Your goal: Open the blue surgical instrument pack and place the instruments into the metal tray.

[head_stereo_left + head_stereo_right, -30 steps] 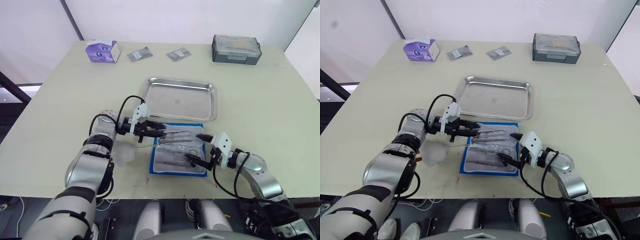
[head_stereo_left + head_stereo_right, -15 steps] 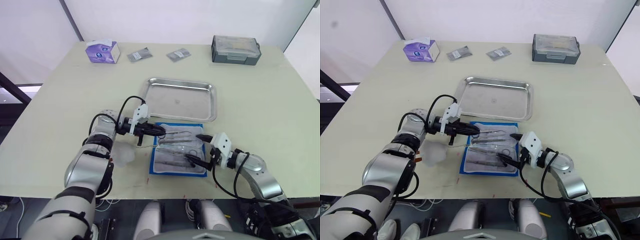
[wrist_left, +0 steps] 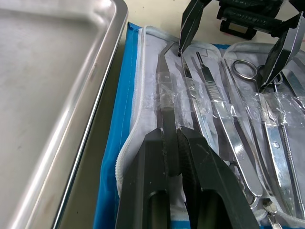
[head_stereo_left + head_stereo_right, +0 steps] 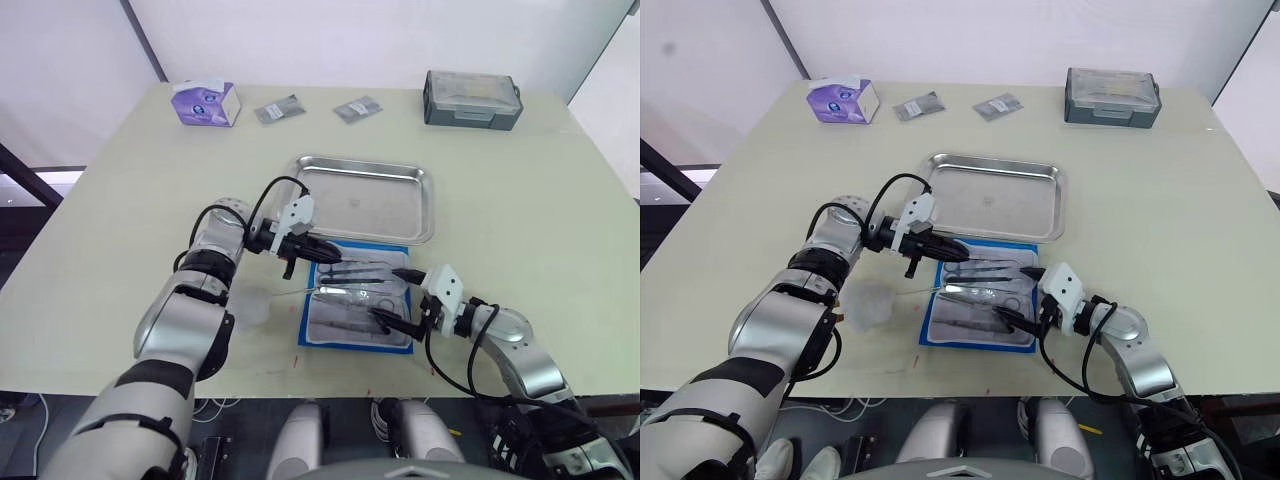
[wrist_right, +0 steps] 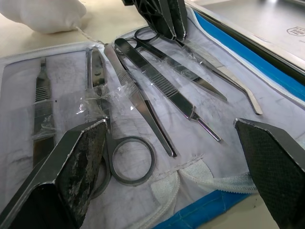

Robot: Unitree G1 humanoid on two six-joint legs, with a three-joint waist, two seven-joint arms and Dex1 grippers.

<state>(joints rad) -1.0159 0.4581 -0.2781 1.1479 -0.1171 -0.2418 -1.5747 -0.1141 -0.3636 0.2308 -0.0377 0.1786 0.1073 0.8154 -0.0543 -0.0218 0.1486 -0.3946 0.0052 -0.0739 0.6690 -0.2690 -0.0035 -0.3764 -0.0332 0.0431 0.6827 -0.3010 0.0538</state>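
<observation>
While the blue surgical instrument pack (image 4: pixel 355 309) lies open beside the metal tray (image 4: pixel 364 196), the left gripper (image 3: pixel 174 138) pinches curved forceps (image 3: pixel 167 102) inside it. The right gripper (image 5: pixel 176 157) hovers over the pack's opposite end, jaws spread wide.

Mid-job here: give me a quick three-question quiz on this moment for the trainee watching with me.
1. True or false: the tray already holds an instrument.
2. Which gripper is shut on the bent-tip tool: A) left gripper B) right gripper
3. Fill in: the open pack lies between the tray and the table's ____ edge.

Key: 1 false; the tray is bare and the instruments lie in the pack. 2 A; the right gripper stands open over the pack's other end. 3 near.
</observation>
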